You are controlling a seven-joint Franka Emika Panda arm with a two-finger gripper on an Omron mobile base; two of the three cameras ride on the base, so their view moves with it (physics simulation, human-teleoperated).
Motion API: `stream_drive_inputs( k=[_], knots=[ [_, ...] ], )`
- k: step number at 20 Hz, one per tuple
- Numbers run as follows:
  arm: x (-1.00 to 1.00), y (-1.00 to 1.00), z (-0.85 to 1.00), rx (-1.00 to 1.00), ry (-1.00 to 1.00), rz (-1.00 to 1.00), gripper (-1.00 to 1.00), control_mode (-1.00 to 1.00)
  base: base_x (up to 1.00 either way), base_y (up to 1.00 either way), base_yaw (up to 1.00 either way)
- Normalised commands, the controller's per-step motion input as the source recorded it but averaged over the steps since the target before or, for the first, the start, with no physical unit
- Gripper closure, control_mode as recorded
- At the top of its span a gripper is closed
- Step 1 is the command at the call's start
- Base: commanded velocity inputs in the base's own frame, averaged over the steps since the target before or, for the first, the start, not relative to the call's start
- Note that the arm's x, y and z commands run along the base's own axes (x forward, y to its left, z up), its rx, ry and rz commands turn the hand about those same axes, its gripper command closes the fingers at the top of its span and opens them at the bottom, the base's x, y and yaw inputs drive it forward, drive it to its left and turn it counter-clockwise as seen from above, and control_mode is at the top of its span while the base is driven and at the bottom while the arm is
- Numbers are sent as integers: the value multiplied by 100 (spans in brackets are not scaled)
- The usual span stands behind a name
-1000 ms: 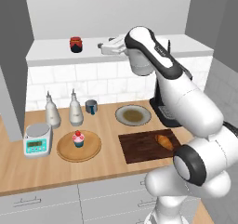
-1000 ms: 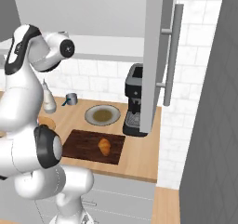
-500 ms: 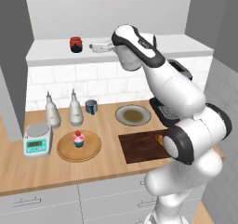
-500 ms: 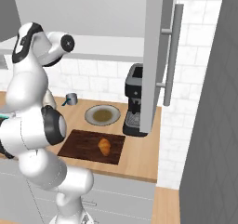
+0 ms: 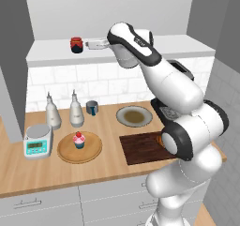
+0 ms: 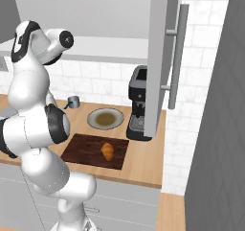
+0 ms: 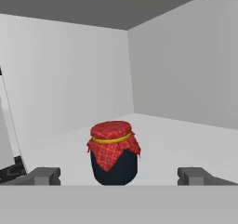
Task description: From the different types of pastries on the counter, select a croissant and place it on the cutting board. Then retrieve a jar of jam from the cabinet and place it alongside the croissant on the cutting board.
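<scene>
The tool (image 5: 89, 45) stands wide open and empty, level with the jar of jam (image 5: 77, 44) on the cabinet (image 5: 197, 44) shelf, apparently just short of touching it. The croissant (image 6: 108, 151) lies on the cutting board (image 6: 83, 147) on the bench (image 5: 56, 169).

the white arm reaches high and leftward, wrist level, its gripper (image 5: 89, 45) pointing sideways with both jaws spread wide and empty.
</scene>
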Motion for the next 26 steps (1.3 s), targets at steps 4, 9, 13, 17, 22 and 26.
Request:
stream_drive_inputs(
  k=[4, 9, 13, 17, 22, 26],
  knots=[
    [36, 22, -3, 0, 0, 0, -100, -100, 0, 0, 0],
    [39, 17, -10, 0, 0, 0, -100, -100, 0, 0, 0],
    [16, 39, -16, 0, 0, 3, -100, -100, 0, 0, 0],
    [42, 36, -25, 0, 0, 3, -100, -100, 0, 0, 0],
    [30, 9, -11, 0, 0, 6, -100, -100, 0, 0, 0],
    [-7, 4, 0, 2, -6, 16, -100, -100, 0, 0, 0]
  ],
)
